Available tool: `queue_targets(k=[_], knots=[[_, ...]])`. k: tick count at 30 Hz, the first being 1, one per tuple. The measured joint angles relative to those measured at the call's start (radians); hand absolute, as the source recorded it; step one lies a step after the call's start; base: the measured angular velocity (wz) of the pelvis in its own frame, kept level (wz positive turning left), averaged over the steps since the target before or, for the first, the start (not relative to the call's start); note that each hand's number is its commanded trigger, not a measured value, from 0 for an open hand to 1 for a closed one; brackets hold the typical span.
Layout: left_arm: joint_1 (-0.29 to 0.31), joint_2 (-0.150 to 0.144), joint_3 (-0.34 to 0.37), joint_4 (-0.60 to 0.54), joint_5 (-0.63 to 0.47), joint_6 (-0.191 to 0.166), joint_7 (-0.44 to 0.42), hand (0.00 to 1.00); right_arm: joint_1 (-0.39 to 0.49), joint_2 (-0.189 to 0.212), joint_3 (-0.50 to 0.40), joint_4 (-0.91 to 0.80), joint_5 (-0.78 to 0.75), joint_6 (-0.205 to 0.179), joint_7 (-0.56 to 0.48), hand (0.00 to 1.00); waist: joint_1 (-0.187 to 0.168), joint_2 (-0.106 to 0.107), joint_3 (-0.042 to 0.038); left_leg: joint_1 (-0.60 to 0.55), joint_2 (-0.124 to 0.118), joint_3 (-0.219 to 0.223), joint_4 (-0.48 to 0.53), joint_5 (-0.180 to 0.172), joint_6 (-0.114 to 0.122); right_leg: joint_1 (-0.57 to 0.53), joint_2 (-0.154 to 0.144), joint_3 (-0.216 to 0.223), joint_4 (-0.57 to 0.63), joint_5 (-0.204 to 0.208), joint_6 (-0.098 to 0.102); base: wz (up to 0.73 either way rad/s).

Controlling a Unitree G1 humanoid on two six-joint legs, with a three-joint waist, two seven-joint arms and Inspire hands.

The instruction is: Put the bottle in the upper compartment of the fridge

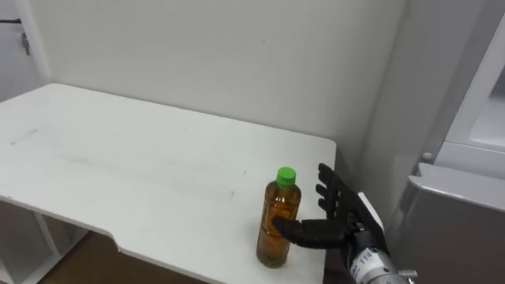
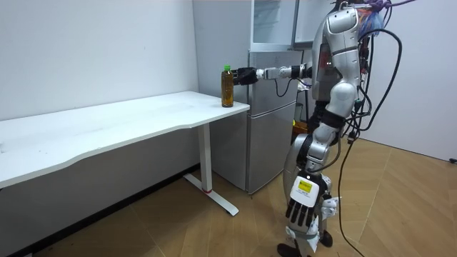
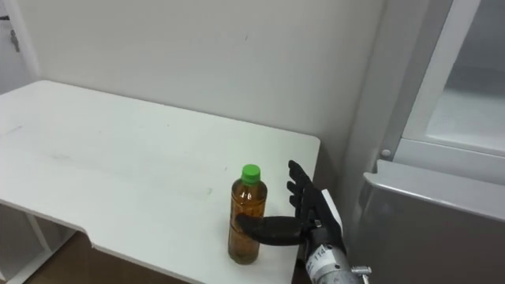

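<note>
**Right hand [image 1: 341,213] close beside the bottle [image 1: 278,221]**

Standing upright on the white table [image 1: 118,158], near the corner beside the grey fridge [image 1: 458,221]. Held alongside with fingers spread straight, thumb reaching across the front, not yet touching. And down at the robot's side in the room view: left hand [image 2: 303,208], hanging loose, empty.

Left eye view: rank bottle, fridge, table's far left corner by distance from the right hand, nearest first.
1. bottle: close to the right hand, behind its thumb, just to its left.
2. fridge: to the hand's right.
3. table's far left corner: across the tabletop, upper left.
</note>
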Motion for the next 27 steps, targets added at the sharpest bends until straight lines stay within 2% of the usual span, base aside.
queue_targets(k=[6, 17, 22, 27], knots=[[-0.002, 0.008, -0.012, 0.003, -0.008, 0.004, 0.001, 0.00, -0.007, -0.001, 0.004, 0.014, 0.042, 0.000, -0.017, 0.00, 0.023, 0.000, 0.0009, -0.009, 0.000, 0.001, 0.003, 0.000, 0.000, -0.009, 0.000, 0.000, 0.000, 0.000, 0.000, -0.01], [-0.011, 0.009, -0.024, 0.004, -0.011, 0.008, 0.001, 0.00, -0.072, 0.001, 0.042, 0.090, 0.046, 0.000, -0.021, 0.00, 0.049, -0.007, 0.0042, -0.024, -0.001, -0.002, 0.005, 0.000, 0.000, -0.021, 0.000, 0.000, 0.000, 0.000, 0.000, 0.00], [-0.014, 0.010, -0.038, 0.003, -0.012, 0.008, 0.002, 0.00, -0.095, 0.002, 0.084, 0.141, 0.045, 0.000, -0.022, 0.00, 0.050, -0.018, 0.0094, -0.024, 0.000, -0.003, 0.005, 0.000, 0.000, -0.022, 0.000, 0.009, 0.000, 0.000, 0.000, 0.00], [-0.015, 0.009, -0.045, 0.001, -0.011, 0.005, 0.002, 0.00, -0.123, 0.003, 0.090, 0.219, 0.033, 0.000, -0.025, 0.00, 0.050, -0.017, 0.0105, -0.027, -0.002, -0.011, 0.005, 0.001, 0.000, -0.023, 0.000, 0.017, 0.000, 0.000, 0.000, 0.01]])
